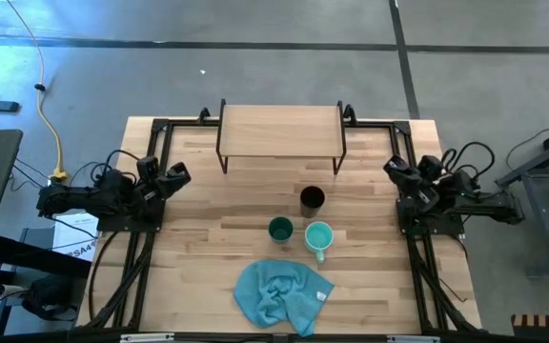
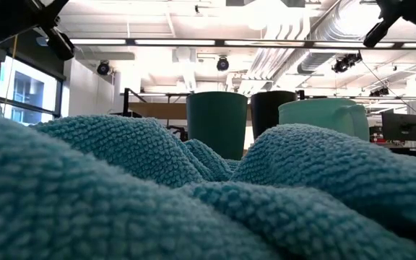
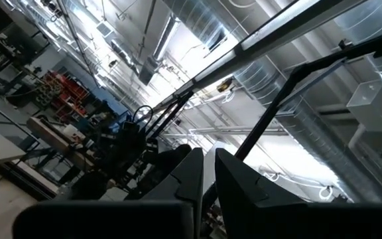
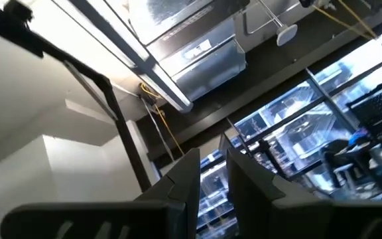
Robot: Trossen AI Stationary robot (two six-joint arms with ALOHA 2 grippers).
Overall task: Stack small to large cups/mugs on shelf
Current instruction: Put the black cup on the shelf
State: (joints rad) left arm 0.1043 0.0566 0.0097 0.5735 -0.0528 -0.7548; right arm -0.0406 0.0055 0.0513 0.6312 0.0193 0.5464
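rough terry cloth [image 1: 279,295], wood shelf [image 1: 279,131].

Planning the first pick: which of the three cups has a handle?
The light turquoise mug, rightmost of the three; its handle points toward the blue cloth. The black cup and teal cup have none.

Both arms folded in a rest pose at opposite sides of the table, seen from above. The left arm lies low along the left edge, its left gripper [image 1: 177,174] directed inward and toward the far side. The right arm mirrors it on the right edge, its right gripper [image 1: 396,168] likewise turned inward. In each wrist view the two dark fingers [image 3: 234,178] [image 4: 247,174] tilt upward, nearly together with only a narrow slit between them.
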